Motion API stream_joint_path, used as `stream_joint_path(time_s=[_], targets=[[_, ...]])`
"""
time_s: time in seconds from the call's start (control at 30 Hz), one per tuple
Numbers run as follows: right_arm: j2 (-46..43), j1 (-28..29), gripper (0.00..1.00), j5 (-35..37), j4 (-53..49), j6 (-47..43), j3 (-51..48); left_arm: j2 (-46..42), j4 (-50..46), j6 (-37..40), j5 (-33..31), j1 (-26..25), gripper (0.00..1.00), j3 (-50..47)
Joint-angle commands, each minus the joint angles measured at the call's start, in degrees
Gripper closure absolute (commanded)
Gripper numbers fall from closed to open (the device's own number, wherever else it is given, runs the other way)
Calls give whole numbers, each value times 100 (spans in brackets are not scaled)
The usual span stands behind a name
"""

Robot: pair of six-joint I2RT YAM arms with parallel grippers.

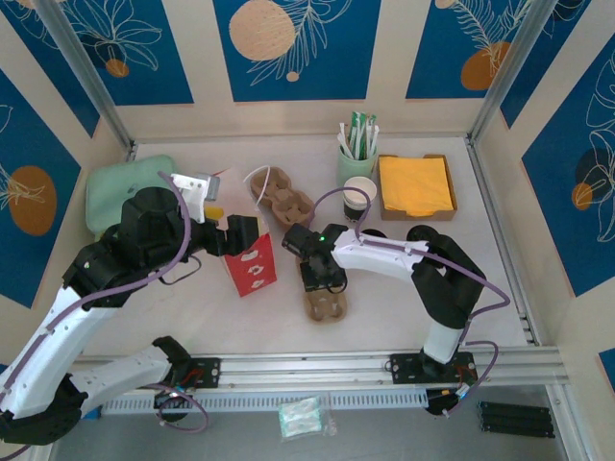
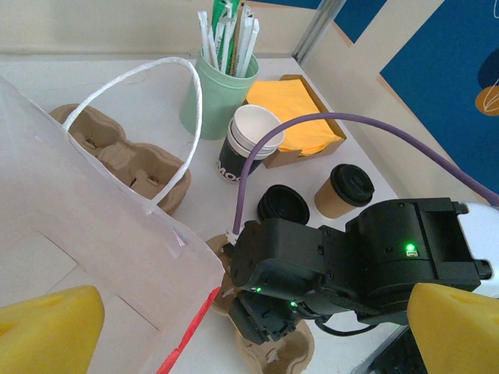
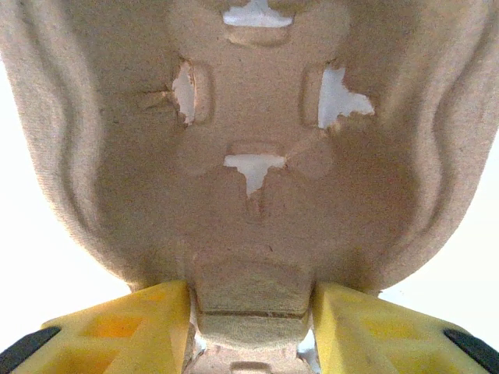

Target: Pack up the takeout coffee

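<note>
Left jaws stand wide open in the top view, holding nothing, right at the upper rim of the red-and-white paper bag [image 1: 252, 264] that stands on the white surface [image 1: 269, 327]. Right jaws reach down onto a brown moulded-pulp cup carrier [image 1: 325, 305] lying just right of the bag. A second pulp carrier [image 1: 288, 200] lies farther back, near a pale green cup of wrapped straws [image 1: 356, 158], a stack of white paper cups [image 1: 358, 192] and a cardboard tray of orange napkins [image 1: 415, 187].

From the left wrist, the yellow fingers [image 2: 48, 327] sit far apart at the bottom corners, with the bag's white wall and string handle [image 2: 183, 93] ahead of them. The takeout coffee [image 2: 345, 189], a small brown paper cup with a round black plastic lid, stands upright on the surface beyond the right arm's black wrist [image 2: 335, 265]. It is just beside a loose black lid [image 2: 283, 204] and in front of the napkin tray.

From the right wrist, the yellow fingers [image 3: 132, 327] press either side of the narrow bridge in the carrier's middle, closed on it.
</note>
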Motion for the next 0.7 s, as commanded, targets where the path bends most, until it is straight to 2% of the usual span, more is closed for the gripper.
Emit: stream_joint_path(time_s=[0.0, 0.4, 0.67], targets=[[82, 42, 55, 88, -53, 18, 61, -80, -50, 126, -88, 7, 1, -43], [-193, 30, 68, 158, -75, 16, 31, -22, -91, 130, -53, 1, 1, 109], [-815, -34, 69, 262, -185, 5, 4, 226, -210, 258, 80, 3, 1, 497]])
